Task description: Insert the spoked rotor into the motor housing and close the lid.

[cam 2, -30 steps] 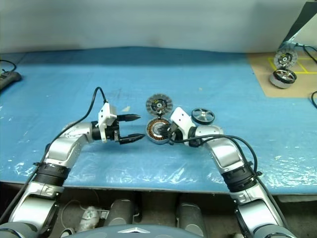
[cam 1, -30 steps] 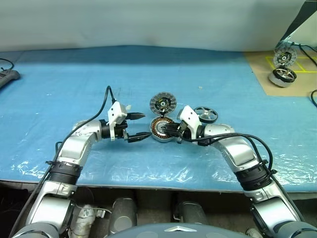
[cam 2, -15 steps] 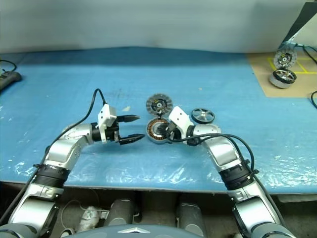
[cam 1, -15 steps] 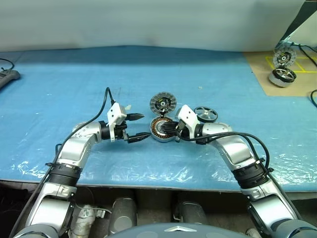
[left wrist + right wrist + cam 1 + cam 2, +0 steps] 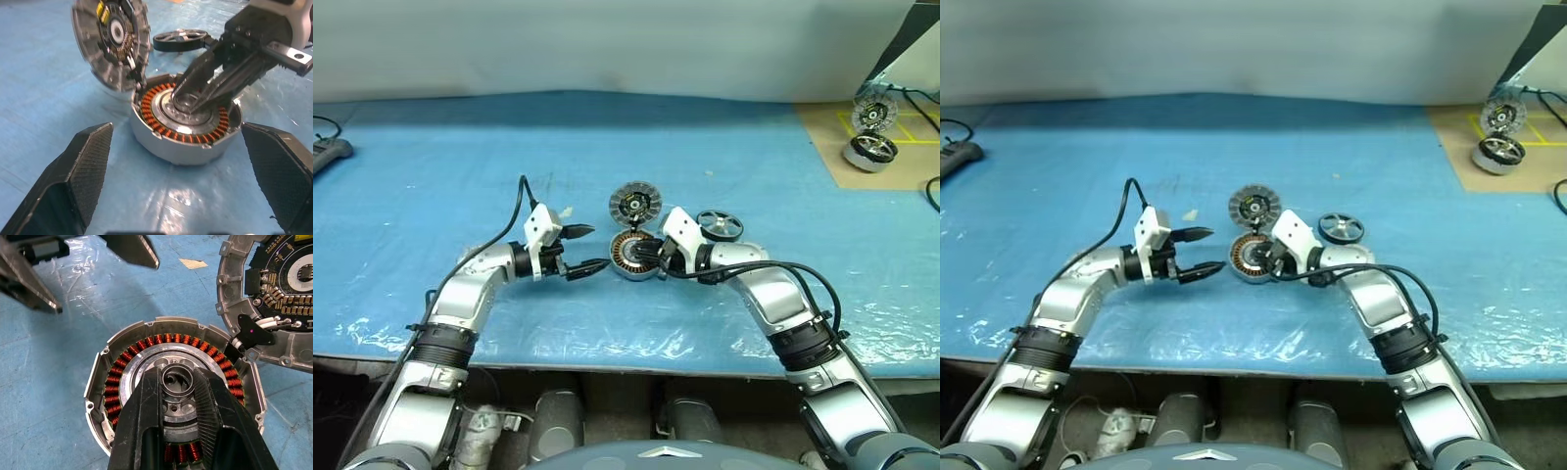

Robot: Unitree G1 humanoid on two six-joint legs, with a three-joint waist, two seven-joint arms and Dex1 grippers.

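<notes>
Copper windings ring the hub of the motor housing (image 5: pixel 176 391), where our right tool (image 5: pixel 178 382) pinches the central hub, fingers nearly together. Our left tool (image 5: pixel 590 248) hangs spread just beside it. The lid (image 5: pixel 635 205) stands open beyond; the spoked rotor (image 5: pixel 720 225) lies behind the right tool (untouched). Letting go carelessly could shift the housing or knock the lid shut.

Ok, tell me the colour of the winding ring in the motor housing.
Copper-orange winding ring, clearest in the right wrist view.
</notes>
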